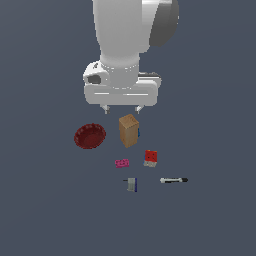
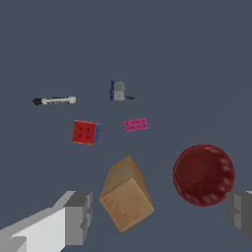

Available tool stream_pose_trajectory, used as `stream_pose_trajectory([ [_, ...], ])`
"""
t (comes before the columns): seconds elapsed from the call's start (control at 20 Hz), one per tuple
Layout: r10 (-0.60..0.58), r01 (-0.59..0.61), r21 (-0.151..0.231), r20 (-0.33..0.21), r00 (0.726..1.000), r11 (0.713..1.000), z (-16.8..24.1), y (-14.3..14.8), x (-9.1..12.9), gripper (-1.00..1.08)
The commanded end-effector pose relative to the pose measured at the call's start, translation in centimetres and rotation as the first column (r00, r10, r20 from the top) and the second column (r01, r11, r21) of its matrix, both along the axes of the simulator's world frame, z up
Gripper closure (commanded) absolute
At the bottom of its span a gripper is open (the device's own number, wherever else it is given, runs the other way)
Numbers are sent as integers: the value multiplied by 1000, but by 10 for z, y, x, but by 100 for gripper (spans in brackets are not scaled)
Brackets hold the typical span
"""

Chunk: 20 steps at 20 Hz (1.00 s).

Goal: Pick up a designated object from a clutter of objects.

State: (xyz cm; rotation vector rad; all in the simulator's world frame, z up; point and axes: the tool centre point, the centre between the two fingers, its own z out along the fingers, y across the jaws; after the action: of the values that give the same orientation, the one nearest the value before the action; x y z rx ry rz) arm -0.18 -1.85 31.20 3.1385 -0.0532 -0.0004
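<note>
Gripper [image 1: 121, 110] hangs wide open and empty above the clutter, well apart from the small grey-blue item [image 1: 131, 184].

The dark red bowl [image 1: 90, 136] sits on the exterior view's left of the upright tan box [image 1: 128, 130], which stands just under the spread fingertips [image 2: 78, 216]. Nearer the camera come the red cube [image 1: 150, 158], the black-and-white marker [image 1: 173, 180] off to the right, and the pink brick [image 1: 122, 163]. The grey-blue item lies on the floor beyond the brick, the farthest piece from the gripper after the marker, its dark stub visible in the wrist view [image 2: 118, 91].
</note>
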Motion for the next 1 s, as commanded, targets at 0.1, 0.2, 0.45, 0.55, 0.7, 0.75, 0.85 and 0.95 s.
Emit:
stream_pose_trajectory([
  [0.1, 3, -3, 0, 1, 1000, 1000, 1, 0, 0, -92],
  [0.2, 11, -11, 0, 2, 1000, 1000, 3, 0, 1, -92],
  [0.45, 25, -25, 0, 7, 1000, 1000, 9, 1, 3, -92],
  [0.55, 22, -22, 1, 7, 1000, 1000, 10, 1, 3, -92],
  [0.7, 25, -25, 0, 7, 1000, 1000, 9, 1, 3, -92],
  [0.75, 29, -29, 0, 7, 1000, 1000, 9, 1, 4, -92],
  [0.85, 40, -40, -1, 7, 999, 999, 7, 1, 5, -92],
  [0.95, 57, -57, -3, 6, 998, 998, 5, 1, 7, -92],
])
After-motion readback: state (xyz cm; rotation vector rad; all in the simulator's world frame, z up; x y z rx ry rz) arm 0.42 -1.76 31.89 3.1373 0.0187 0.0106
